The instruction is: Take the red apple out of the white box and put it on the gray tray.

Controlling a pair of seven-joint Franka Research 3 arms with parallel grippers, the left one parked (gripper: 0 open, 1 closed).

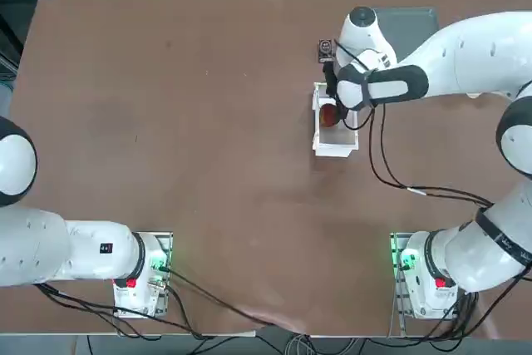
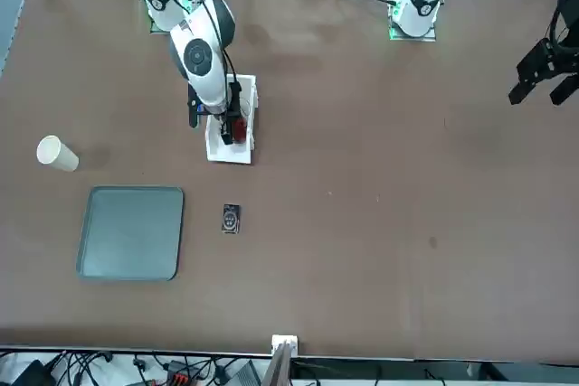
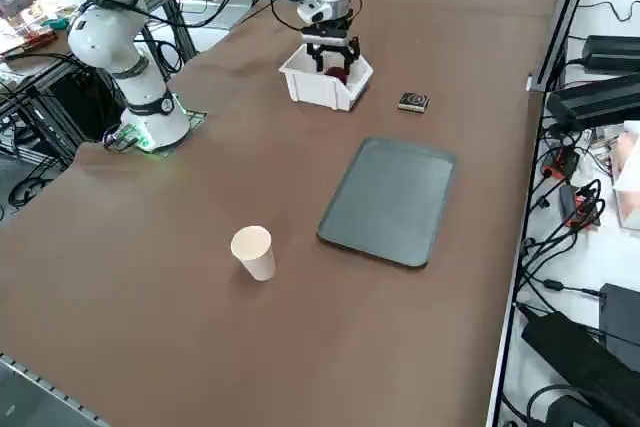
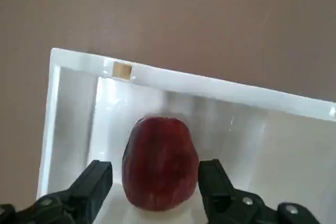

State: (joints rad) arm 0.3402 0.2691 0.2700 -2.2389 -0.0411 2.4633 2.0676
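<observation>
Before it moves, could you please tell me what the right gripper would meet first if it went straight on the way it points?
Probably the red apple between the right gripper's open fingers; exact depth is unclear.

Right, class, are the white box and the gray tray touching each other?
Apart. The right side view shows bare table between the white box and the gray tray; the right gripper is at the box.

The pincer stands open around the red apple.
</observation>
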